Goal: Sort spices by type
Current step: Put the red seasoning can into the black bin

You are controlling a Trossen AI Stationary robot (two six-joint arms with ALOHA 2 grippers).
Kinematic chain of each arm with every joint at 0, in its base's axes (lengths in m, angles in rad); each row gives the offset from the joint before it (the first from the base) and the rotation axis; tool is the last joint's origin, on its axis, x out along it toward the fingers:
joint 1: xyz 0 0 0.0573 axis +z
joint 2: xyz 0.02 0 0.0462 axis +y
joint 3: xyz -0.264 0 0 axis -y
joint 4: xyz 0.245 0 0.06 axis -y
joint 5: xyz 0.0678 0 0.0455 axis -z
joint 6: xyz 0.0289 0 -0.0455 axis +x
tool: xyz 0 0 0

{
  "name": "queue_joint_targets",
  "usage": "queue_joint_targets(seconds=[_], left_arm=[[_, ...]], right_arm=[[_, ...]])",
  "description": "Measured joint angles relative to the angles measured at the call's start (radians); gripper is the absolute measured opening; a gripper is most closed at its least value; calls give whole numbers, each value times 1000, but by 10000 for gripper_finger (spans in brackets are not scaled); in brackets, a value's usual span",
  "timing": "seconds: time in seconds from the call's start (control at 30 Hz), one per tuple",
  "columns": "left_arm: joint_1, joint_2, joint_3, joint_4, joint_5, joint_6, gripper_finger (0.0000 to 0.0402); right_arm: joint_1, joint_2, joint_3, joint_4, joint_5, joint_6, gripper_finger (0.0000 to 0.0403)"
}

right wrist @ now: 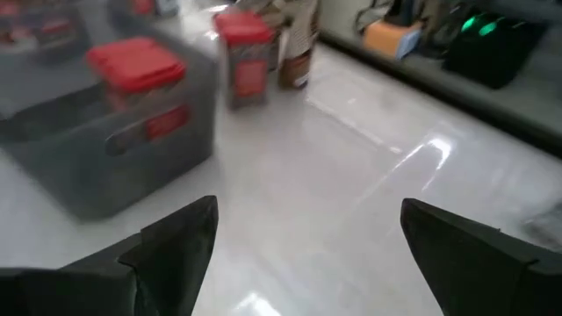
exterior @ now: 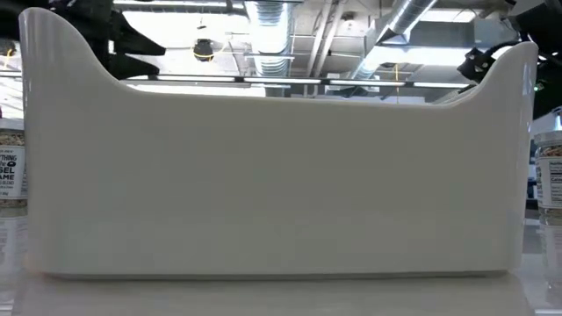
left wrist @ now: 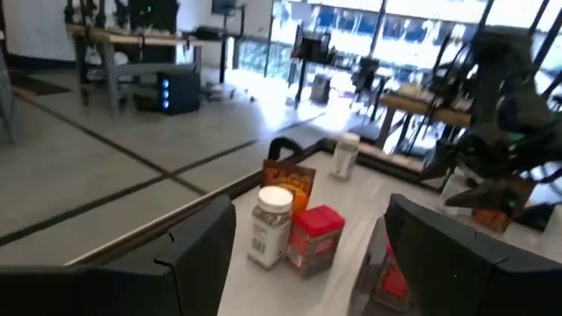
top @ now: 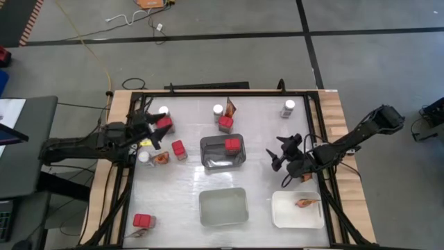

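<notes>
The spices are spread over the white table. A red container (top: 232, 144) stands in the grey tray (top: 211, 161), and an orange packet (top: 304, 203) lies in the right white tray (top: 284, 215). Loose red containers (top: 225, 123) (top: 179, 149) (top: 143, 221), white-lidded jars (top: 218, 110) (top: 288, 107) (top: 143, 158) and packets (top: 231, 105) (top: 161, 157) stand around them. My left gripper (top: 156, 130) is open and empty at the far left, high above a red container (top: 164, 123) and a jar (top: 164, 110). My right gripper (top: 280, 154) is open and empty, to the right of the grey tray.
A second white tray (top: 223, 207) stands at the middle front; its wall (exterior: 281, 175) fills the low view, with a jar at each side (exterior: 10, 167) (exterior: 549, 175). A black frame (top: 208, 92) runs round the table. Bare table lies between the grey tray and my right gripper.
</notes>
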State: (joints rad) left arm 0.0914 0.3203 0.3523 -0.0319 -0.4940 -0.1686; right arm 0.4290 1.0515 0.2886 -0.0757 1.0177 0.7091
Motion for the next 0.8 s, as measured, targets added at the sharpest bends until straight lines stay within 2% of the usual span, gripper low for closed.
queue_joint_targets(seconds=[0.23, 0.4, 0.47, 0.63, 0.8], left_arm=[[13, 136, 104, -92, 1, -8, 279], [13, 173, 115, -91, 1, 4, 279], [13, 182, 115, -91, 2, -3, 279], [13, 182, 116, -90, 3, -15, 279], [13, 182, 116, -89, 3, -16, 279]], right_arm=[[-13, -1, -21, 15, -90, -15, 386], [-107, -11, -59, 125, -181, -117, 386], [-169, -29, -60, 214, -251, -211, 386], [-325, -56, -58, 445, -502, -483, 386], [-525, -74, -57, 400, -797, -558, 385]])
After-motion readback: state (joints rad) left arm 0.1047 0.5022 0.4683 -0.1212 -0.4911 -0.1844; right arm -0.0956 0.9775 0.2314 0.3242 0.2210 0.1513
